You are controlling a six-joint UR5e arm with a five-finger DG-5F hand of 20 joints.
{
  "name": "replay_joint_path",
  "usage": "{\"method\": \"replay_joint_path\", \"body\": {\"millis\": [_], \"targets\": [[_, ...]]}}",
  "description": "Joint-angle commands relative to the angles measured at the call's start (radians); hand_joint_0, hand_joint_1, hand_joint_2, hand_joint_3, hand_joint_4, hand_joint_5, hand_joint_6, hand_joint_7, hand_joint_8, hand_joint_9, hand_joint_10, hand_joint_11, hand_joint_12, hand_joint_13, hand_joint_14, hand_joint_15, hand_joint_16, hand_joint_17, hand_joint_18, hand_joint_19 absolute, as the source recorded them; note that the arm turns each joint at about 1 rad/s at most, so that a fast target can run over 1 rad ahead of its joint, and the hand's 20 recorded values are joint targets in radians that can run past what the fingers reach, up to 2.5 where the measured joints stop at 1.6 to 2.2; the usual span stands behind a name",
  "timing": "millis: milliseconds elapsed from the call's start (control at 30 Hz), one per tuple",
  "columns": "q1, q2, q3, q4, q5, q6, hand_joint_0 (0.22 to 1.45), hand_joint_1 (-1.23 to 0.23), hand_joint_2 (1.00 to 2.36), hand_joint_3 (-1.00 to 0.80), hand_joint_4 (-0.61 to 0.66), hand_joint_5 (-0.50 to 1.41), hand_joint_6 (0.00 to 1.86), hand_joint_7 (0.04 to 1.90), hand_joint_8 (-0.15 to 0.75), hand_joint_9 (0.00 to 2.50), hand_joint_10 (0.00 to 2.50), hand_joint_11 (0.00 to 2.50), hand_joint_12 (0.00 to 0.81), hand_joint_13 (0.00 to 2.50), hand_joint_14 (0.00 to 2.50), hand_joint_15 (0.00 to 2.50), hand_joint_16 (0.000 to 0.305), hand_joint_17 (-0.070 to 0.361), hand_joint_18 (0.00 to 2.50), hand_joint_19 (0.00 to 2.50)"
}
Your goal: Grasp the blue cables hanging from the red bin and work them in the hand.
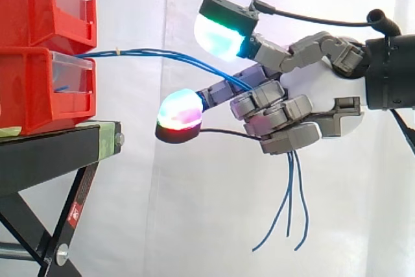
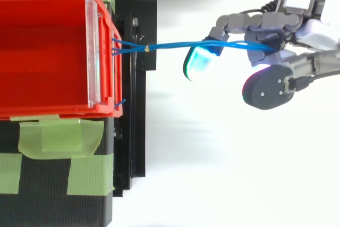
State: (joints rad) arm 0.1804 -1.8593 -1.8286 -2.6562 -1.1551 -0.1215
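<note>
1. Hand [image 1: 314, 89] at the right of the side view, well apart from the bins, palm turned toward them.
2. Fingers [image 1: 285, 118] curled tight round the blue cables [image 1: 168, 53], closed on them against the palm.
3. Two glowing pads stretched out toward the bins: a white-and-green one [image 1: 220, 34] above the cables, a pink-and-green one [image 1: 183, 109] below them, neither touching the strands.
4. Blue cables out of the front of the lower red bin [image 1: 32, 89], just above its clear panel [image 1: 71, 72], bundled by a small pale tie [image 1: 117, 50] near the bin.
5. Past the tie, strands spread a little, stretched in the air and sloping down into the curled fingers.
6. Loose ends [image 1: 292, 212] hanging below the hand, free and slightly bowed.
7. From above, the same cables [image 2: 170, 46] in a near-straight line from the bin's wall [image 2: 114, 67] to the hand [image 2: 319, 27].
8. Short blue end [image 2: 121, 101] sticking out at the bin's front corner.
9. Upper red bin [image 1: 32, 4] stacked on the lower one, both on a black stand [image 1: 45, 154] with strips of green tape [image 2: 58, 136].
10. White curtain [image 1: 162, 212] behind everything.
</note>
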Motion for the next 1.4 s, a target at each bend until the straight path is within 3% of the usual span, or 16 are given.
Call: {"method": "replay_joint_path", "body": {"millis": [0, 233, 533, 667, 833, 967, 1033, 1100, 1167, 1367], "targets": [[0.008, -0.001, 0.0, 0.015, 0.029, -0.012, 0.84, -0.58, 1.0, -0.99, 0.33, 0.28, 0.03, 1.28, 0.402, 0.39, 2.5, 2.25, 0.417, 0.84, 2.5, 1.29, 0.05, 0.111, 1.46, 1.75], [0.008, -0.001, 0.0, 0.024, 0.046, -0.02, 0.83, -0.58, 1.0, -1.0, 0.33, 0.31, 0.12, 1.28, 0.417, 0.42, 2.5, 2.38, 0.416, 0.85, 2.5, 1.3, 0.048, 0.108, 1.51, 1.79], [0.027, -0.001, 0.0, 0.024, 0.052, -0.072, 0.82, -0.6, 1.0, -1.0, 0.32, 0.32, 0.24, 1.26, 0.42, 0.46, 2.5, 2.43, 0.422, 0.87, 2.5, 1.31, 0.048, 0.109, 1.51, 1.71], [0.04, -0.001, 0.0, 0.022, 0.08, -0.086, 0.82, -0.6, 1.0, -0.99, 0.32, 0.34, 0.23, 1.27, 0.424, 0.5, 2.5, 2.48, 0.425, 0.89, 2.5, 1.32, 0.049, 0.11, 1.53, 1.68], [0.051, -0.001, 0.0, 0.025, 0.112, -0.092, 0.87, -0.61, 1.01, -0.79, 0.31, 0.28, 0.27, 1.25, 0.428, 0.45, 2.5, 2.5, 0.436, 0.85, 2.5, 1.37, 0.047, 0.106, 1.51, 1.7], [0.063, -0.011, 0.003, 0.033, 0.146, -0.107, 0.86, -0.61, 1.01, -0.83, 0.31, 0.28, 0.27, 1.24, 0.431, 0.44, 2.5, 2.5, 0.435, 0.84, 2.5, 1.37, 0.046, 0.104, 1.5, 1.71], [0.067, -0.038, 0.026, 0.045, 0.172, -0.109, 0.85, -0.61, 1.01, -0.86, 0.31, 0.28, 0.27, 1.24, 0.431, 0.43, 2.5, 2.5, 0.439, 0.84, 2.5, 1.37, 0.048, 0.108, 1.49, 1.69], [0.067, -0.077, 0.057, 0.044, 0.173, -0.104, 0.85, -0.61, 1.01, -0.88, 0.31, 0.28, 0.27, 1.24, 0.429, 0.42, 2.5, 2.5, 0.437, 0.83, 2.5, 1.36, 0.047, 0.106, 1.48, 1.69], [0.068, -0.09, 0.075, 0.039, 0.17, -0.087, 0.85, -0.61, 1.01, -0.88, 0.31, 0.28, 0.27, 1.24, 0.428, 0.42, 2.5, 2.5, 0.437, 0.83, 2.5, 1.37, 0.048, 0.108, 1.48, 1.7], [0.06, -0.089, 0.112, 0.004, 0.172, -0.046, 0.85, -0.61, 1.0, -0.89, 0.31, 0.28, 0.27, 1.25, 0.427, 0.41, 2.5, 2.49, 0.434, 0.82, 2.5, 1.37, 0.048, 0.107, 1.48, 1.7]]}}
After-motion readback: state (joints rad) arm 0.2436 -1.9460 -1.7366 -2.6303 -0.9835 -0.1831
